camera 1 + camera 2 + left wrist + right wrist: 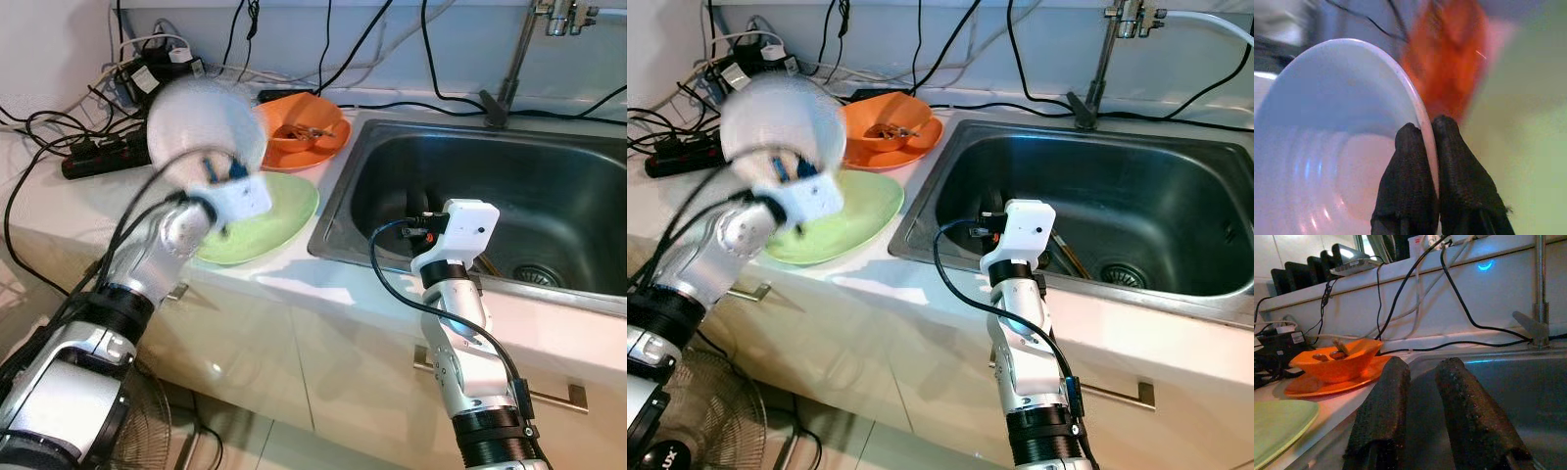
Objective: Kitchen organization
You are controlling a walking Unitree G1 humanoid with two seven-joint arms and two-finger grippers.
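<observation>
My left gripper (1430,147) is clamped on the white bowl's (201,122) rim, tilted above the green plate (279,211), the sink (549,166) well beyond.

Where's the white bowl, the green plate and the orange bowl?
white bowl (201,117), left eye view, on its inside.
green plate (284,211), left eye view, on its bare inner surface.
orange bowl (1334,367), right wrist view, on its side wall.

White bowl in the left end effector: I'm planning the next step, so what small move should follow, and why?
Probably carry the white bowl right toward the sink. The left end effector pinches its rim, holding it above the green plate.
</observation>
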